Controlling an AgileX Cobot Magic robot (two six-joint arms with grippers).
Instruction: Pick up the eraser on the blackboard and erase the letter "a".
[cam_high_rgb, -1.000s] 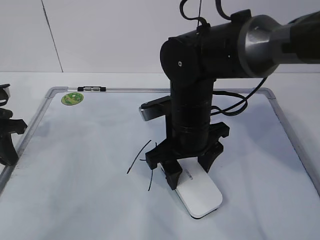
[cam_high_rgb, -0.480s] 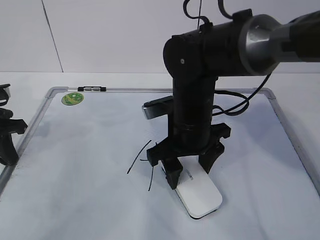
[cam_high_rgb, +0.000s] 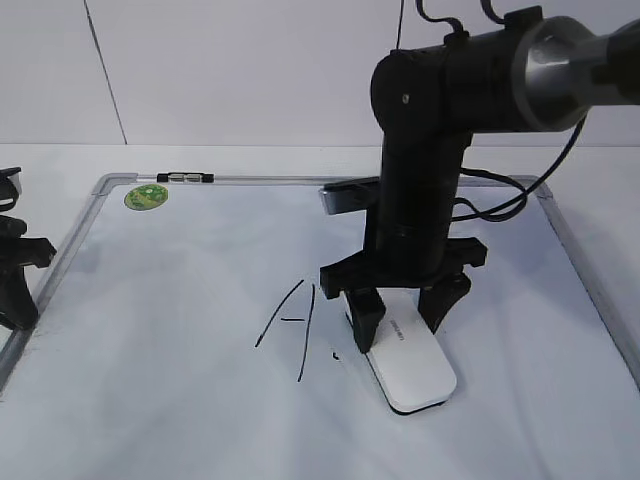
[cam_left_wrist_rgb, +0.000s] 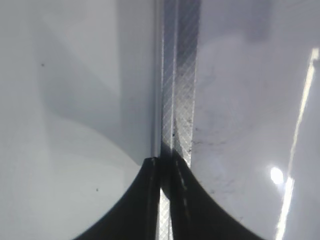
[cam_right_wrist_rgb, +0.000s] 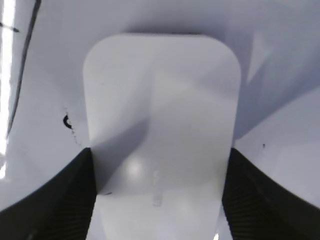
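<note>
Right hand (cam_high_rgb: 398, 322) pinching white rounded plastic eraser (cam_high_rgb: 412, 366) near front edge of white metal-framed blackboard (cam_high_rgb: 180, 300); left hand (cam_left_wrist_rgb: 165, 200) pressed together. Keep flat, press evenly over leftover black speck of letter "a" (cam_high_rgb: 335, 355).

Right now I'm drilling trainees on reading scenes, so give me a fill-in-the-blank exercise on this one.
1. The right gripper is closed on the white ____.
2. The eraser lies flat on the ____.
3. The left gripper sits over the board's metal ____.
4. The round sticker in the board's far corner is ____.

Missing: eraser; whiteboard; frame; green
</note>
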